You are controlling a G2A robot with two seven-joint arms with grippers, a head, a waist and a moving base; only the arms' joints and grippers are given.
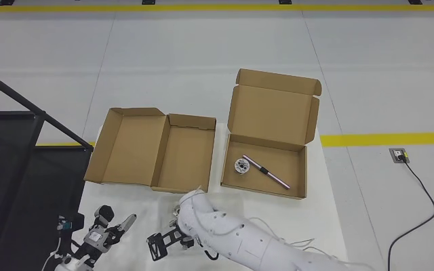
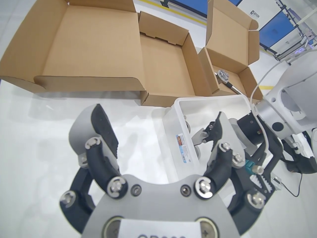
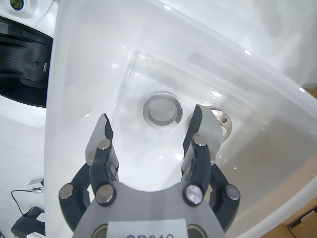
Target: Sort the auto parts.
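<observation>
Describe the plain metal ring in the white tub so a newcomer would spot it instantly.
Find the white tub in front of the cardboard boxes. On its floor, below the open right gripper, lies the ring: a plain open hoop, unlike the flanged piece beside it.

My top camera sits high overhead and looks steeply down, from well off, at the lidded box [image 1: 271, 112], with the flat box [image 1: 135, 146] beside it. My left wrist camera rides low on the near side of the lidded box, facing it at a slant, and shares both boxes with the top view. My right wrist camera hangs close over the white bin [image 3: 99, 50], just in front of the lidded box, looking into it; the left wrist view shares that bin.
</observation>
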